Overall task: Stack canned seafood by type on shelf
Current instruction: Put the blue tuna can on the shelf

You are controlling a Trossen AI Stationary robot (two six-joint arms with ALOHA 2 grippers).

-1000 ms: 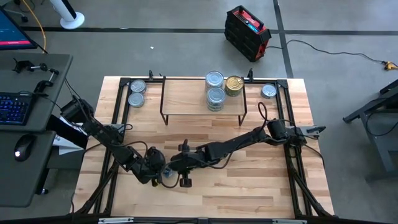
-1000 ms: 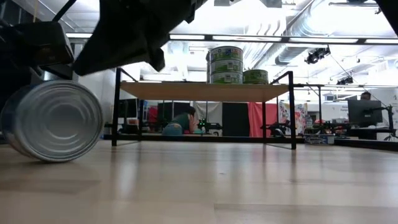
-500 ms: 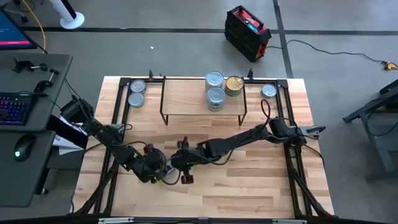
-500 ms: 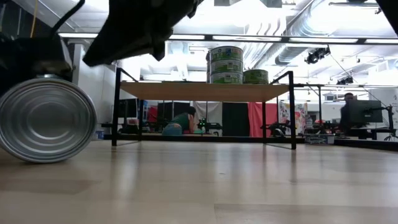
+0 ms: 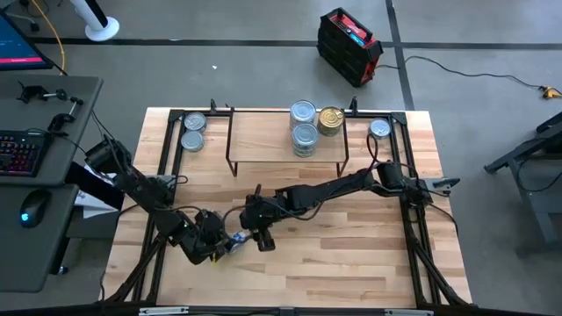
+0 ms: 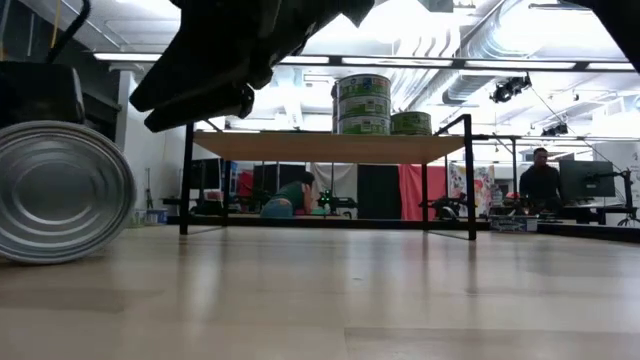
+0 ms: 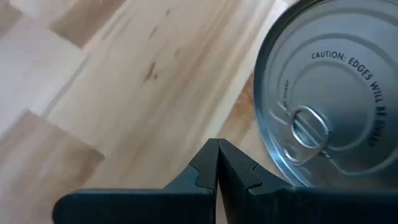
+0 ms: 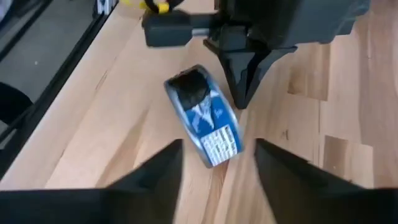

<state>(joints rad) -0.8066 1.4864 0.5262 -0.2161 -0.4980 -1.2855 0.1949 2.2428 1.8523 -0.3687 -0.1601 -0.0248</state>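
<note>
Step in hand, judged from the layout: picking up the loose tin [image 8: 202, 115] lying on its rim near the front-left of the counter [image 5: 351, 254], blue label up, pull-tab lid facing sideways. Right jaws spread and hanging just above it, one finger to each side. Left jaws pressed together, holding nothing, tip just beside the tin's rim. To do it well: lower the right jaws squarely over the curved side, close on the two flat faces rather than the rim, since a tin on edge will likely roll away from a lopsided squeeze. Better to keep the left jaws where they are as a stop until the grip is firm, then lift clear and turn the tin flat before heading for the shelf [image 5: 263, 136]. There, silver-lidded tins [image 5: 303, 132] already stacked next to a gold tin [image 5: 330, 120]; so best placed with the silver ones. More tins waiting on the counter left [image 5: 193, 130] and right [image 5: 379, 128] of the shelf. Smooth pale wood planks underneath, offering little to stop a roll. Beyond: grey floor, a red-and-black case [image 5: 349, 35], a desk with keyboard [image 5: 22, 149], a person [image 6: 540, 180] far back.
</note>
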